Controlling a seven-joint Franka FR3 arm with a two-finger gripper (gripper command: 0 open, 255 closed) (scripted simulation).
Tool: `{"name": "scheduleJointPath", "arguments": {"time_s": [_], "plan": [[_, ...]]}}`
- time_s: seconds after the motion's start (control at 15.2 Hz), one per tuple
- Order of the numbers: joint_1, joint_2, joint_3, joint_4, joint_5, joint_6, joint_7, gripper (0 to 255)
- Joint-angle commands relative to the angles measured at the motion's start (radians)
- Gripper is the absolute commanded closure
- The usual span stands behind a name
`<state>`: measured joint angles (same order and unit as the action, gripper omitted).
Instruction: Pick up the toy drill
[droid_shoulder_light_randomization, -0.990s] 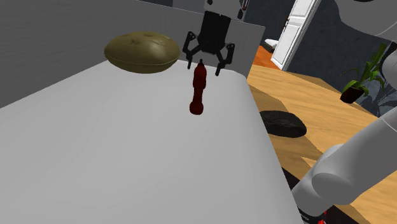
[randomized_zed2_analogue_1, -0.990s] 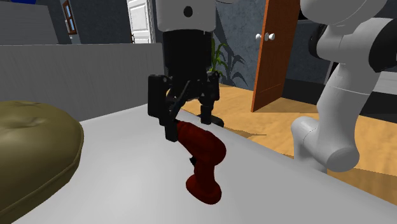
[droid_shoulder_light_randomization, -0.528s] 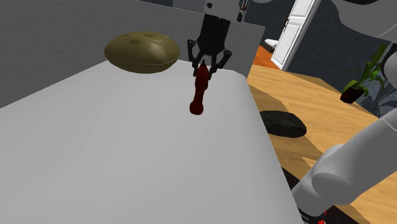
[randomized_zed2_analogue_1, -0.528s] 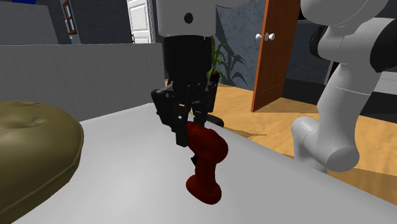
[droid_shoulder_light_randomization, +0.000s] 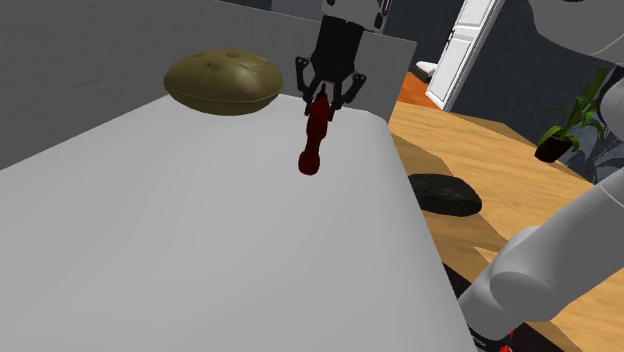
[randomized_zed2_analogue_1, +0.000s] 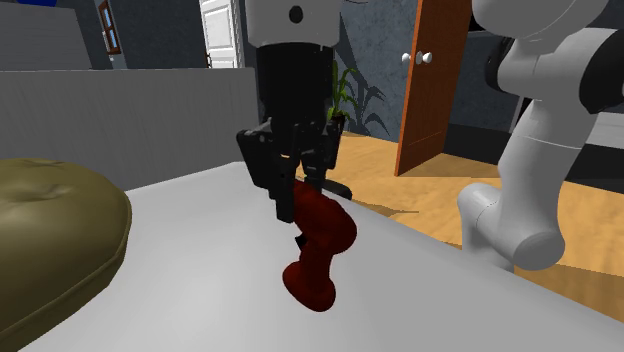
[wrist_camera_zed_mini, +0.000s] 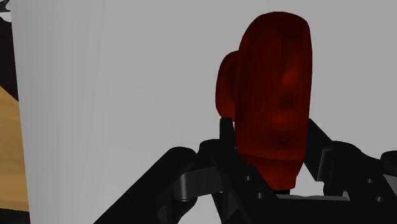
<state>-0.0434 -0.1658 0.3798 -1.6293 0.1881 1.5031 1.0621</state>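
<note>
Grey tabletop (droid_shoulder_light_randomization: 200, 230) spreads across the shoulder view, with a rounded olive-green cushion (droid_shoulder_light_randomization: 222, 82) lying near its far edge. Just beside the cushion, toward that view's right, the black gripper (droid_shoulder_light_randomization: 322, 98) points down from above and its fingers are closed around the upper end of the dark red toy drill (droid_shoulder_light_randomization: 314, 140), which hangs below them with its bulbous base toward the table. I cannot tell whether the base touches the surface. In the second exterior view the drill (randomized_zed2_analogue_1: 318, 250) angles down from the gripper (randomized_zed2_analogue_1: 295, 195), and the white arm (randomized_zed2_analogue_1: 540, 130) rises behind. Past the table lies a wooden floor (droid_shoulder_light_randomization: 520, 170) with a flat black lump (droid_shoulder_light_randomization: 445, 193), a potted plant (droid_shoulder_light_randomization: 570, 125) and a white door (droid_shoulder_light_randomization: 462, 55).
</note>
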Motion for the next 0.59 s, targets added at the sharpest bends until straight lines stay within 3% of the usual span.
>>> {"name": "scheduleJointPath", "arguments": {"time_s": [0.0,0.53], "plan": [[0.000,0.013,0.002,0.041,-0.004,-0.028,0.008,255],[0.003,0.076,0.011,0.222,-0.024,-0.147,0.040,255]]}}
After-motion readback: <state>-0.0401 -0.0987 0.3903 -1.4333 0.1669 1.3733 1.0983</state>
